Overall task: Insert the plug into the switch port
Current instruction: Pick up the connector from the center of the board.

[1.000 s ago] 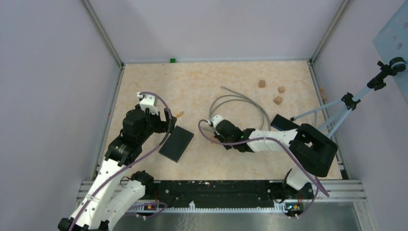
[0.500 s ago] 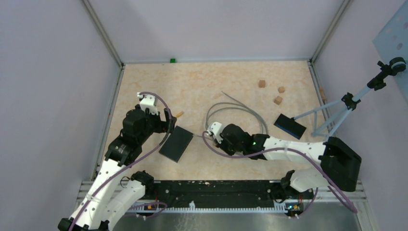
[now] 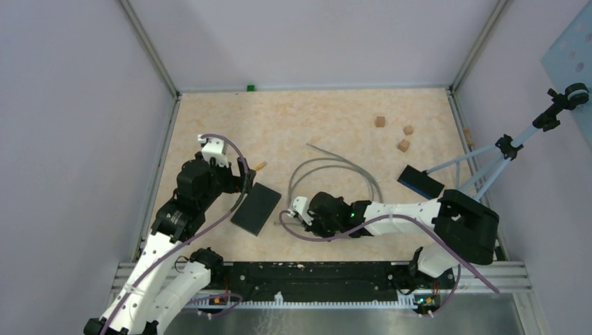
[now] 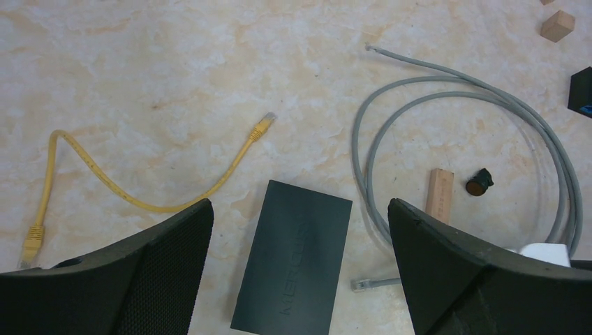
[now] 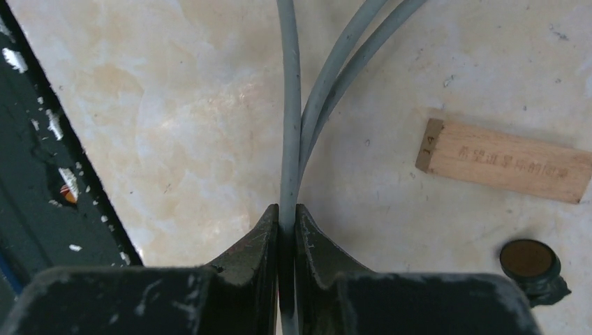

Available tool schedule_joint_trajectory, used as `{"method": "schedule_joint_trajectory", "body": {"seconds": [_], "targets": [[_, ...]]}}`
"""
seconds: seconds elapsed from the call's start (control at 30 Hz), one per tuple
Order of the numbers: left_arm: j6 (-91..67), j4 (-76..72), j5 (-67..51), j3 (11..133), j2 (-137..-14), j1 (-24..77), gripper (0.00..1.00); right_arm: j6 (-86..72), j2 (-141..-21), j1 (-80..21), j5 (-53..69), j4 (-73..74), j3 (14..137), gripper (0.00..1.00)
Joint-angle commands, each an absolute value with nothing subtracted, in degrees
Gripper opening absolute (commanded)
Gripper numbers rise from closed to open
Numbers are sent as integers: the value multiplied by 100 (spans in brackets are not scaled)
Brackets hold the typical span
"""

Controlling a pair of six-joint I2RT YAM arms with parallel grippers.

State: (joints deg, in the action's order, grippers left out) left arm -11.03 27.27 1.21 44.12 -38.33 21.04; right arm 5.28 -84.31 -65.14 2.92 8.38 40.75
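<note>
While right end effector clenches cable, left end effector gapes, plug beside switch.

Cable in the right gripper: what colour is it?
The cable is plain grey, clearest in the right wrist view.

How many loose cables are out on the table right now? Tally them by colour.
Grey cable: 1, pinched in the right gripper
Yellow cable: 1
Total: 2
</note>
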Motion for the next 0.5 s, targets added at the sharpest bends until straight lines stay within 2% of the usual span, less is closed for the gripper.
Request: {"method": "schedule_joint_trajectory", "body": {"seconds": [0.0,0.2,0.47], "targets": [[-1094,2584,212,4362,-3727,2078,99,851,-8866,-6566,192,307,4552,9],[-1090,2595,276,4361,-3683,2078,99,1012,-9568,-6232,-128,401,5022,8],[-1142,2600,282,4381,-3569,2083,99,1469,-9537,-5701,-264,813,5140,8]]}}
